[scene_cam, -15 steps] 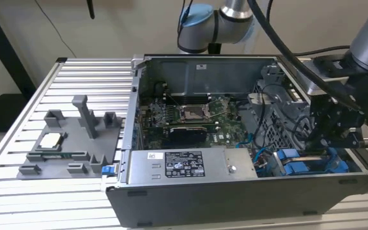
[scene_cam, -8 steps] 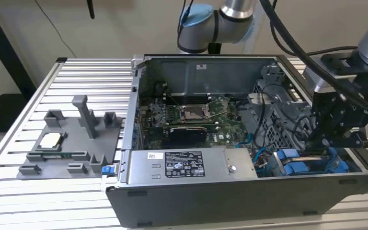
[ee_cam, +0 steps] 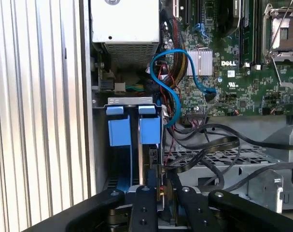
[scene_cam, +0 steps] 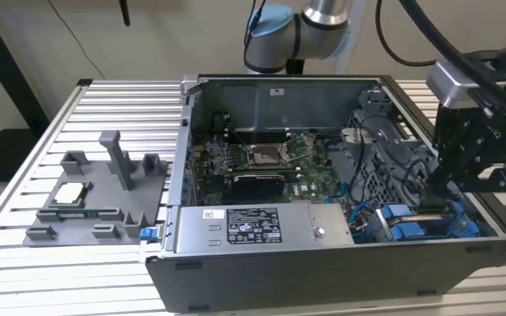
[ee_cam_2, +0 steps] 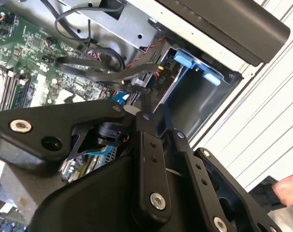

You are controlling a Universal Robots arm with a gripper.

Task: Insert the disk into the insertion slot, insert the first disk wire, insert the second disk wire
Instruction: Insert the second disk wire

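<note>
Slatted aluminium table [scene_cam: 24, 276] is seen carrying an open dark grey metal computer case [scene_cam: 323, 283], into whose corner drive bay the black pincer [scene_cam: 431, 197] of the silver-and-blue robot arm [scene_cam: 315, 20] is lowered. The pincer is slightly open, but whether it is pinching anything cannot be told from either wrist view.

Well apart from the pincer, toward the exterior view's left, a grey plastic fixture tray with upright posts [scene_cam: 103, 197] is set on the table outside the case. Nearer the pincer, inside the case, a grey power supply box with a black-and-white label [scene_cam: 253, 227] is mounted along the front wall, and a green motherboard [scene_cam: 262, 158] is laid on the case floor beyond it.

Directly beneath the pincer [ee_cam: 161, 193], the disk in its bright blue plastic carrier frame [ee_cam: 148, 130] is seated on edge in the bay slot, the blue tabs showing at the opening. A light blue looped data cable [ee_cam: 177, 96] is draped just beside the bay, and flat black cables [ee_cam: 218, 142] are bunched close to the pincer [ee_cam_2: 145, 115] over the perforated metal cage.
</note>
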